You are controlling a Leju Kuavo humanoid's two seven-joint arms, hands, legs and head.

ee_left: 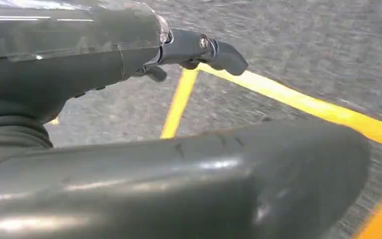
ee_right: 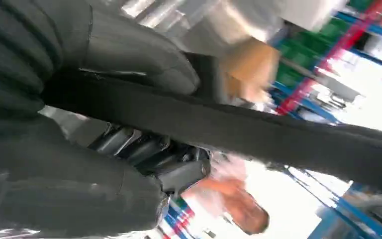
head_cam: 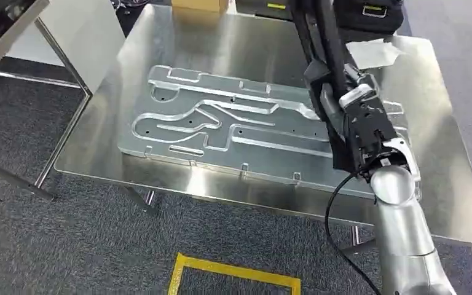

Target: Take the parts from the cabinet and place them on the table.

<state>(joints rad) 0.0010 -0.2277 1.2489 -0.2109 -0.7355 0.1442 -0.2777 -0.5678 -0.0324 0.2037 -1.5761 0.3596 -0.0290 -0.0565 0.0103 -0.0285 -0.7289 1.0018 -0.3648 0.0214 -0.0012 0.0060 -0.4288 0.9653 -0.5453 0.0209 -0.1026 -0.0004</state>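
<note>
1. My right hand is clenched around a long black part, a flat dark bar that runs up and away from my fist over the far side of the bench. In the right wrist view the bar crosses the whole picture with my thumb over one face and my dark fingers wrapped under the other, so the hold looks firm.
2. I judge the grip sits near the bar's middle, so a good length stands on both sides of my hand and I can lower it onto the metal without my arm coming between.
3. The bar is above the bench, not resting on it as far as I can tell; where its far end lies is cut off at the picture's edge.
4. Below and to my left lies a large silver fixture plate with raised curved channels, flat on the bench. It takes much of the middle, so the free steel on my right seems the sensible landing place.
5. My left hand hangs low over grey carpet crossed by yellow floor tape; it holds nothing, fingers loosely apart, out of the way.
6. The placing step is not yet done.
</note>
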